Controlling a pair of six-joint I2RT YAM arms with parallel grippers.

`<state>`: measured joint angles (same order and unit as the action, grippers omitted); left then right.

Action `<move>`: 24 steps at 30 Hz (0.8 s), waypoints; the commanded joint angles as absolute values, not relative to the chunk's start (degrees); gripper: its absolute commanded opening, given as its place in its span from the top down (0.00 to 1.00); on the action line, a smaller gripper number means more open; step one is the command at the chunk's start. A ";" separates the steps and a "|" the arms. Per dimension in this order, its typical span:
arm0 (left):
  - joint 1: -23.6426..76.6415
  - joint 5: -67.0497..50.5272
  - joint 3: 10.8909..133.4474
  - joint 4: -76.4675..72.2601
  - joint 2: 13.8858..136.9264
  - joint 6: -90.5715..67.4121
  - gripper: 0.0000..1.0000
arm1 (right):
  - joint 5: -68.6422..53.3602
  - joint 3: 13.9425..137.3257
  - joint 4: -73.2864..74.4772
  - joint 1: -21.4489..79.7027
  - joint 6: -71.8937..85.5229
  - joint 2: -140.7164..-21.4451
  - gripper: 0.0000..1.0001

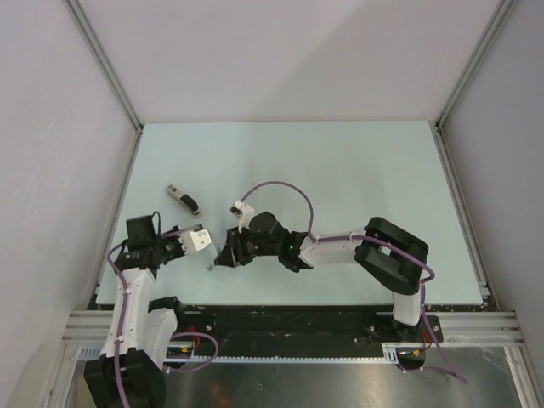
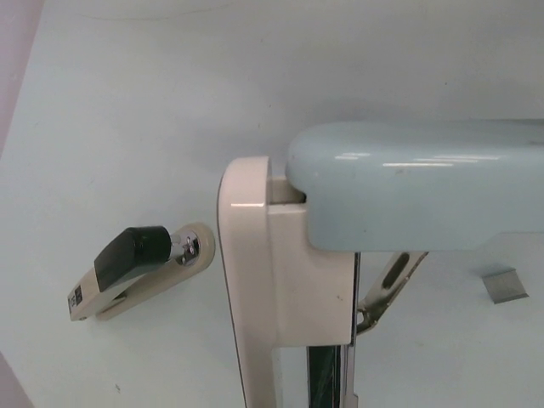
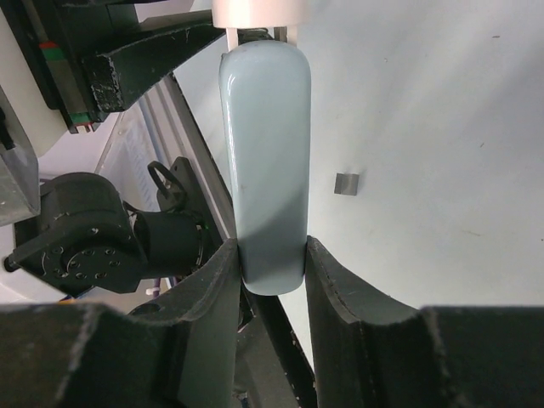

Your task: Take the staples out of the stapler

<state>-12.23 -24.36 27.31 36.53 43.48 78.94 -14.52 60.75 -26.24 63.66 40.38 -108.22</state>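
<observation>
Setting: robotics lab, enclosed test cell. A pale green table (image 1: 357, 170) is boxed in on three sides by plain white panels (image 1: 289, 59), which are framed by aluminium struts (image 1: 106, 66). Slotted aluminium extrusion (image 1: 484, 327) is fitted along the near edge, and the left arm (image 1: 136, 314) and right arm (image 1: 340, 248) are bolted there side by side. Purple cables (image 1: 285, 184) are run openly along both arms. The wrist views are taken from cameras mounted on the arms themselves.
</observation>
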 commanded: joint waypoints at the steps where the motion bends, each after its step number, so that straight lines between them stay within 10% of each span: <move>1: -11.71 -25.53 29.00 37.38 43.97 75.39 0.81 | -11.32 61.48 -32.15 62.34 41.30 -106.15 1.00; 10: -8.56 -39.40 40.92 44.43 51.06 53.59 0.23 | -5.65 65.41 -36.64 63.50 44.57 -108.33 1.00; 24: -8.33 -36.50 49.75 45.95 55.10 41.02 0.01 | 4.75 68.55 -14.48 64.08 36.17 -104.14 1.00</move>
